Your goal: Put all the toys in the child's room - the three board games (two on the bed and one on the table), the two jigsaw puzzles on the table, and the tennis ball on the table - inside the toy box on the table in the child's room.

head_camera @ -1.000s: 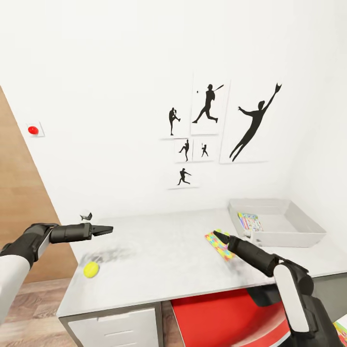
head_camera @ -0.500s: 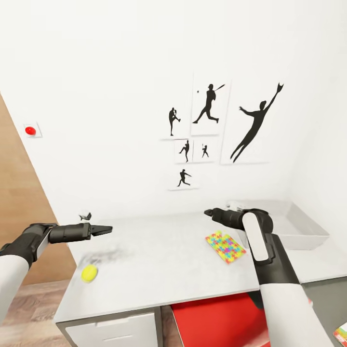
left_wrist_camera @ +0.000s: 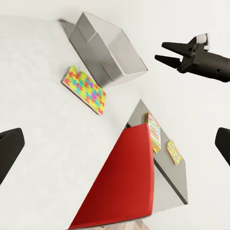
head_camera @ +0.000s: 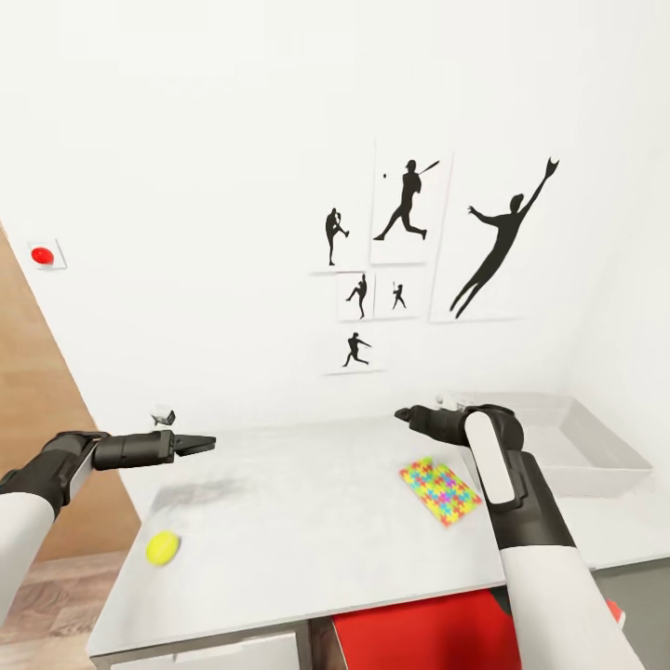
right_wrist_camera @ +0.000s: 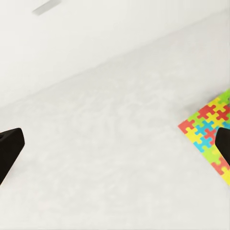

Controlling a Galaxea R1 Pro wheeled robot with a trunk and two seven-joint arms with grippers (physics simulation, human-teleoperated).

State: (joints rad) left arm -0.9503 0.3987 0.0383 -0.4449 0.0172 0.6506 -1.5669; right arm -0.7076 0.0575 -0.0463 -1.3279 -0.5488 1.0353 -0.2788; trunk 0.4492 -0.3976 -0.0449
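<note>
Camera drifted; tennis ball (head_camera: 162, 547) stays in place on table (head_camera: 307, 549).

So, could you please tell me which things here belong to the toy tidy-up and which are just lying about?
Belonging to the job:
- jigsaw puzzle on the table
- tennis ball on the table
- toy box

Just lying about:
- baseball silhouette posters
- red wall button
- red chair

Flat rectangular multicoloured jigsaw puzzle (head_camera: 441, 490) lies on the white table (head_camera: 307, 521), just beside the open grey rectangular toy box (head_camera: 596, 451). Small yellow-green tennis ball (head_camera: 162, 547) rests well apart from the box, near the table's opposite end.
</note>
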